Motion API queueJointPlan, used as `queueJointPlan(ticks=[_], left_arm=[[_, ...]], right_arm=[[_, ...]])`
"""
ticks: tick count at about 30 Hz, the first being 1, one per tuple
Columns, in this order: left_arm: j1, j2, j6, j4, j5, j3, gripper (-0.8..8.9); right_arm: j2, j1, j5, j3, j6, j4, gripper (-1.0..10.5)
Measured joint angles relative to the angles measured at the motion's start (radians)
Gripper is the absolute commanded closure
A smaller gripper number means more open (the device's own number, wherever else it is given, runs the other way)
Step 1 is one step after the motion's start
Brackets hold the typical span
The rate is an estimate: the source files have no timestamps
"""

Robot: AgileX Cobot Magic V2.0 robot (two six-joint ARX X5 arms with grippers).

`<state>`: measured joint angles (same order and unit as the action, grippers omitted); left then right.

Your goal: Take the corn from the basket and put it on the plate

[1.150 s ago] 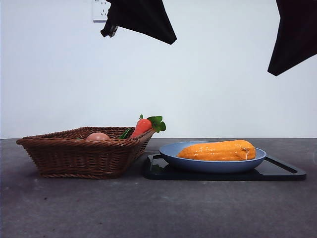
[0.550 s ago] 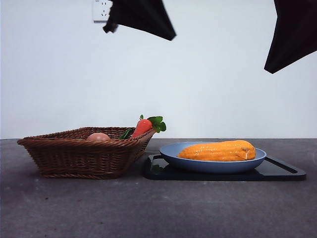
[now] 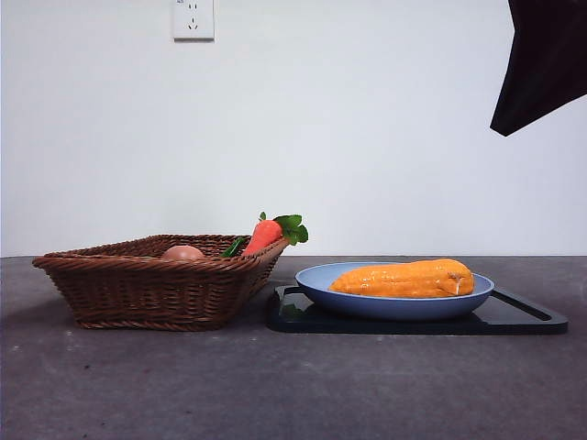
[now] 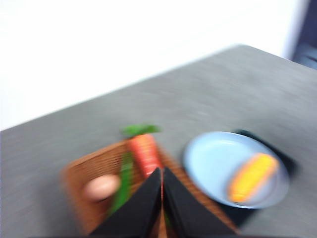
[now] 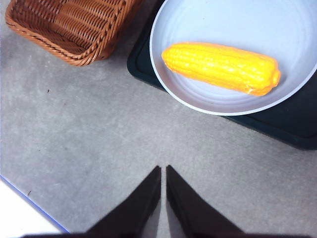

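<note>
The right gripper [image 5: 163, 171] hangs high over bare table in front of the plate [image 5: 173, 94], its 2 jaws together and empty. The left gripper [image 4: 162, 173], likewise pressed together on nothing, is drawn back high, short of the basket [image 4: 79, 171]. The corn [image 5: 220, 67] lies across the plate's middle, so the placing looks done. The carrot [image 3: 263, 235] leans on the basket's rim nearest the plate.

Grey table [image 3: 293, 385]; basket [image 3: 151, 284], black tray [image 3: 514, 316]

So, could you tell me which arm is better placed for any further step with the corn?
Neither is needed, I think: the orange-yellow corn cob already lies on the round light-blue plate. If nudging, right: its shut gripper hangs nearer it.
</note>
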<state>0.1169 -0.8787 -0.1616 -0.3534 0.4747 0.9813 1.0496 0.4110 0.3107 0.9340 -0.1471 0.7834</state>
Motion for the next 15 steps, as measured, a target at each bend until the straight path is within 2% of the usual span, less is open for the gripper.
queueJointPlan(ticks=[5,7,12,15], left_arm=[[-0.105,0.217,0.051,0.166,-0.039,-0.253,8.09],[-0.114,0.28,0.072,0.209,-0.07,-0.33,8.09],[-0.116,0.439,0.124,0.282,-0.228,-0.529,8.09],[-0.119,0.52,0.136,0.286,-0.245,-0.63,8.09]], right_arm=[[0.0,0.0,0.0,0.0,0.0,0.0,9.4],[0.0,0.0,0.0,0.0,0.0,0.0,9.4],[0.0,0.0,0.0,0.0,0.0,0.0,9.4],[0.0,0.0,0.0,0.0,0.0,0.0,9.4]])
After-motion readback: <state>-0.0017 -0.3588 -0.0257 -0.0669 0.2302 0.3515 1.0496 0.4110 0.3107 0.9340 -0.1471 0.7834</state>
